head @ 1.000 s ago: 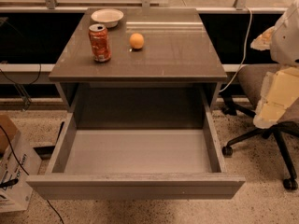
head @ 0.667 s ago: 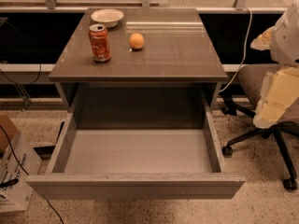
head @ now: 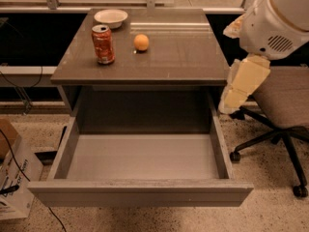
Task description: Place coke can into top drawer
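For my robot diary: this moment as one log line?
coke can: upright on cabinet | top drawer: open, empty | gripper: right of cabinet, away from can

Red-orange coke can, whitish markings, silver top; grey top drawer; orange fruit; white bowl; cream gripper right of the drawer.

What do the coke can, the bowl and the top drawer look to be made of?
The coke can looks like thin metal: printed red wall, silvery top. The bowl: pale, smooth, ceramic or plastic, unclear. The top drawer: matte grey, laminate or painted board. The pincer hangs right of the cabinet.
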